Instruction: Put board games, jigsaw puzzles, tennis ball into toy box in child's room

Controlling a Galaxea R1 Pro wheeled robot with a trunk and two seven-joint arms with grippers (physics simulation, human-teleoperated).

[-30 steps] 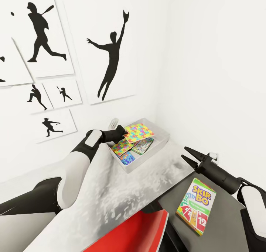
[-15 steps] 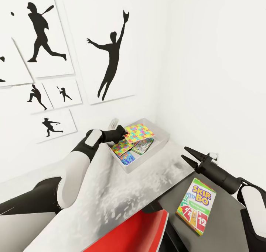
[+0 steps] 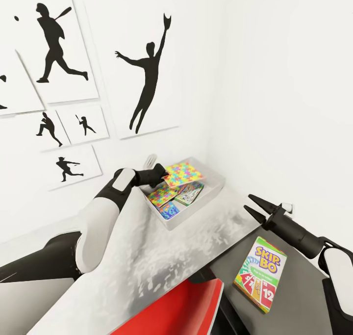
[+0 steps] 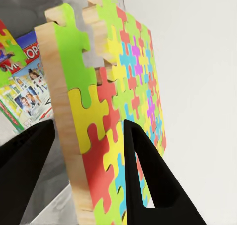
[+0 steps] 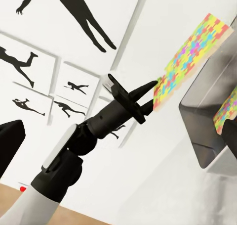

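Currently the left gripper (image 3: 161, 175) clamps a jigsaw puzzle (image 3: 183, 174) above the toy box (image 3: 214, 188); the Skip-Bo box (image 3: 260, 273) remains outside it; the right gripper (image 3: 255, 205) hangs spread.

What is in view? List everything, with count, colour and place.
puzzle: 1, multicolour, gripped above the toy box
second puzzle: 1, multicolour, in the toy box
board games: 2 in the toy box, green-pink and blue
Skip-Bo: 1, yellow-green, on the side unit
toy box: 1, pale grey, far corner of the table
table: 1, mottled grey-white
side unit: 1, dark grey, joined to the table
chair: 1, red, at the table's near edge
posters: several, black silhouettes, on the wall
left hand: shut on the puzzle
right hand: open, above the side unit
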